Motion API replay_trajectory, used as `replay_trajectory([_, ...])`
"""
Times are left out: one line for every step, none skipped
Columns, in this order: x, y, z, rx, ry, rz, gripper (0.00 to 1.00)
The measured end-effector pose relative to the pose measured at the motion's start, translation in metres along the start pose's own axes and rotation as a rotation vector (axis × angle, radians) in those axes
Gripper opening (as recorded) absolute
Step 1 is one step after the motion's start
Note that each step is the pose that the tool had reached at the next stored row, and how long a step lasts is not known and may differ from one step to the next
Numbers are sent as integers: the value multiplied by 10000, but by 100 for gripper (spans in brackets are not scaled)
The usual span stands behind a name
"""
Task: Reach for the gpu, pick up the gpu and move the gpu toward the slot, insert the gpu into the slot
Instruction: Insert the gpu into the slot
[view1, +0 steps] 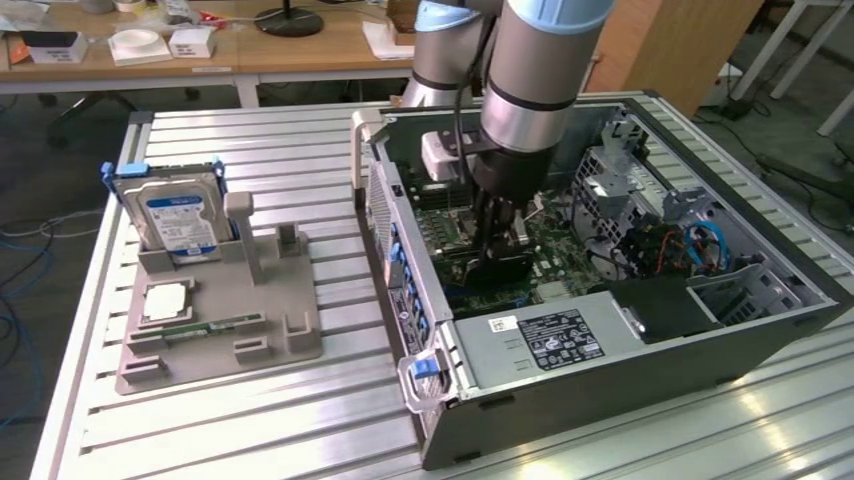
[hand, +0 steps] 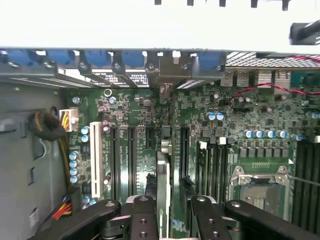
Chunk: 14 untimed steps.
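The gpu, a thin card seen edge-on, stands in a long dark motherboard slot between the black gripper fingers, which appear slightly parted beside it; insertion is judged nearly done.

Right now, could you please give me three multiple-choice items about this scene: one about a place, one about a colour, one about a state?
1. Where is the hard drive?
A) in the grey holder
B) on the floor
C) on a chair
2. What colour is the motherboard?
A) red
B) green
C) white
3. How is the gpu placed?
A) lying flat in the grey holder
B) leaning on the hard drive
C) on edge over the motherboard
Answers: 1 A, it stands upright in the holder; 2 B, the board is green; 3 C, the wrist view shows its thin edge upright.
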<state>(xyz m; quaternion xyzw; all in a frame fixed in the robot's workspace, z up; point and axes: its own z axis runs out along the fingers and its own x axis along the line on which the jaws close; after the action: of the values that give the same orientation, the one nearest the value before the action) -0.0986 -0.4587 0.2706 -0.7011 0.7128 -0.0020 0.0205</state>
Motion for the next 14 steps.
replay_trajectory([-1,2,-29,25,-1,-1,33])
replay_trajectory([-1,3,-55,46,0,-2,31])
replay_trajectory([-1,2,-62,64,1,-3,31])
replay_trajectory([-1,2,-61,70,2,-4,25])
replay_trajectory([-1,2,-61,70,2,-4,19])
replay_trajectory([-2,2,-62,70,2,-4,13])
replay_trajectory([-2,3,-62,70,3,-2,13])
replay_trajectory([-2,3,-62,70,3,-2,10])
replay_trajectory([-2,3,-62,70,4,-2,10])
replay_trajectory([-2,3,-62,70,4,-2,10])
replay_trajectory([-2,3,-62,70,4,-2,10])
replay_trajectory([-2,3,-62,70,4,-3,10])
replay_trajectory([-2,3,-62,70,4,-3,10])
replay_trajectory([-2,3,-62,70,3,-3,10])
